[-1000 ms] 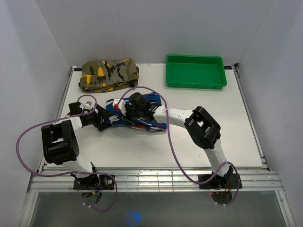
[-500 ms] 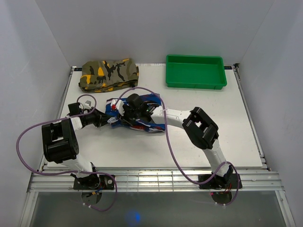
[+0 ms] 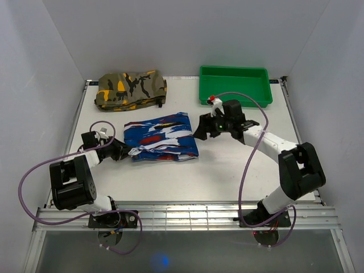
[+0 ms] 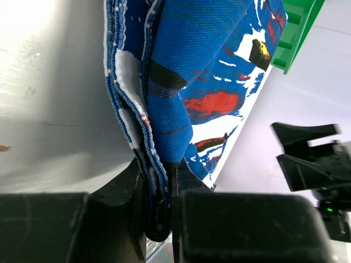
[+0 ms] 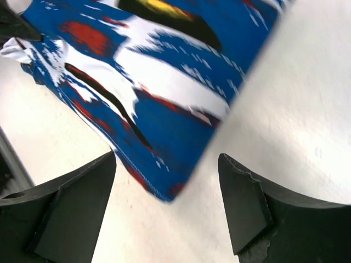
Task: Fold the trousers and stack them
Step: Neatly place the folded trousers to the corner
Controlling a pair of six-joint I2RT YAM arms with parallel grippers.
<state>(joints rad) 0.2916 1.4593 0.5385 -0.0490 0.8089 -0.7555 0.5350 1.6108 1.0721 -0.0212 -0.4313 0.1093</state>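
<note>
The blue-print trousers lie folded in a flat rectangle on the white table. My left gripper is at their left edge, shut on the stacked hems. In the left wrist view the layered edge of the trousers runs down into the left gripper, pinched between both fingers. My right gripper hangs just off the fold's right edge, open. In the right wrist view the near corner of the trousers shows between the spread fingers of the right gripper, touching neither.
A folded camouflage garment lies at the back left of the table. A green tray stands at the back right, behind my right gripper, and its corner shows in the left wrist view. White walls enclose the table.
My right gripper has opened, let go of the trousers and pulled away to the right. The trousers now lie spread flat. My left gripper shut on their left edge.
</note>
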